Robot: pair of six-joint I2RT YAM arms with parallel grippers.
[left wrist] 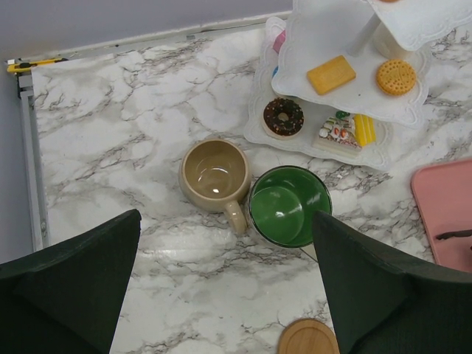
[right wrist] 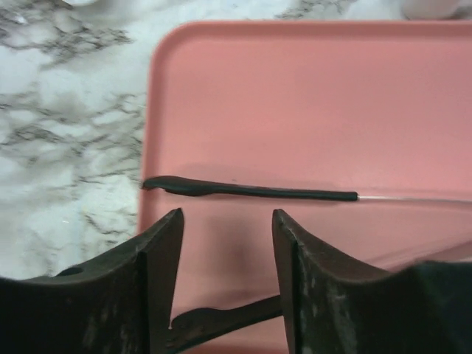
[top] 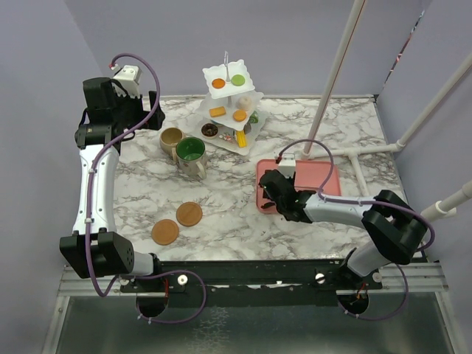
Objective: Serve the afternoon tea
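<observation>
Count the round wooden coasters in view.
2. One coaster lies on the table near the front edge; the other coaster lies beside it, to its left and nearer. None seems hidden.

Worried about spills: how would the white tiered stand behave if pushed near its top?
The stand looks tall on a thin central post, so it would probably tip rather than slide. Its pastries lie loose on flat tiers and may well slide off.
</observation>
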